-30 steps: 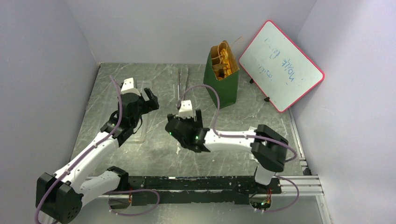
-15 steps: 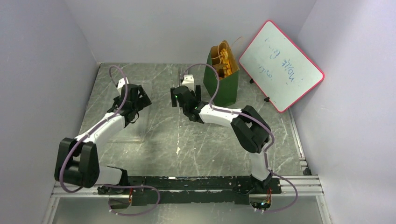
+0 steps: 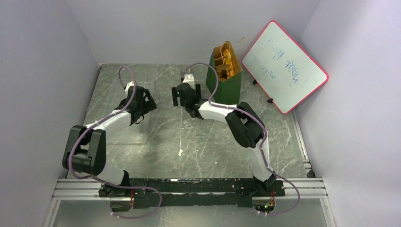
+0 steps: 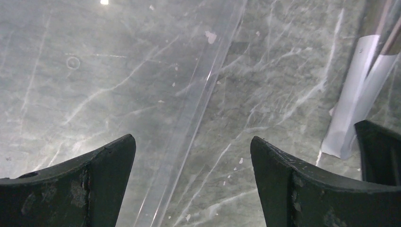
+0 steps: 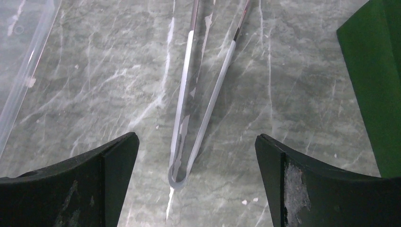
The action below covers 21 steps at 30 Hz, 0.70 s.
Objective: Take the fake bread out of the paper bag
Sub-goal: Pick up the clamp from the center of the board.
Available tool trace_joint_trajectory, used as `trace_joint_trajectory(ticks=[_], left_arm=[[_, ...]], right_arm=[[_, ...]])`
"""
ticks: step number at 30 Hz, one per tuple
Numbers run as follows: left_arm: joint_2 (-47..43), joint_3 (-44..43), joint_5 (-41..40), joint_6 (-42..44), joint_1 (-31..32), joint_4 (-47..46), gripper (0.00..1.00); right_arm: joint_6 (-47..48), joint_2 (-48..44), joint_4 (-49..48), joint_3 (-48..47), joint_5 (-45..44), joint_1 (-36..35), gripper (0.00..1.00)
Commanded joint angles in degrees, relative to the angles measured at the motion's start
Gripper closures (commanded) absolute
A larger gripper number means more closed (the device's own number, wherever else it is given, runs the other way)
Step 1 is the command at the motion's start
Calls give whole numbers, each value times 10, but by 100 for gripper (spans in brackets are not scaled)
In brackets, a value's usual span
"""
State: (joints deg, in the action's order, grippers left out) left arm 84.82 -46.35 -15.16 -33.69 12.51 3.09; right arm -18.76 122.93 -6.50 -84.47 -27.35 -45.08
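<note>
The dark green paper bag [image 3: 225,85] stands upright at the back of the table, its mouth open. Glossy orange-tan fake bread [image 3: 224,60] fills its top, with thin loop handles around it. My right gripper [image 3: 181,96] hovers just left of the bag, open and empty. In the right wrist view its open jaws [image 5: 196,138] straddle the loop end of metal tongs [image 5: 198,94], and the bag's green wall [image 5: 378,85] is at the right edge. My left gripper [image 3: 144,99], further left, is open and empty [image 4: 192,138] above a clear tray's rim [image 4: 198,109].
A clear plastic tray [image 3: 126,132] lies at the left under the left arm. A red-framed whiteboard [image 3: 284,66] leans at the back right, close to the bag. The tongs' end [image 4: 359,94] shows at the right of the left wrist view. Walls enclose the table.
The right arm has stretched toward the back of the table. The right gripper moved from the table's middle to above the tongs beside the bag. The left gripper moved lower. Both stayed open.
</note>
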Motion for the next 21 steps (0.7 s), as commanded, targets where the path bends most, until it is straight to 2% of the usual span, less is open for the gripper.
trace_joint_trajectory(ticks=[1,8,9,11,18,20,21], left_arm=[[29,-21,13,8,-3,-14,4],[71,-26,12,-1,-3,-15,4],[76,-26,15,-1,-2,-17,0],[87,-25,20,-2,-2,-19,5],[114,-23,14,-8,6,-20,12],[120,-22,12,-9,8,-20,18],[124,-23,14,-8,9,-20,23]], right_arm=[[7,26,1,-31,18,16,0],[15,65,12,-73,35,34,0],[16,70,11,-77,38,35,0],[23,84,11,-91,43,38,1],[46,137,31,-141,32,39,7],[46,142,26,-140,29,38,11],[46,144,22,-136,28,39,16]])
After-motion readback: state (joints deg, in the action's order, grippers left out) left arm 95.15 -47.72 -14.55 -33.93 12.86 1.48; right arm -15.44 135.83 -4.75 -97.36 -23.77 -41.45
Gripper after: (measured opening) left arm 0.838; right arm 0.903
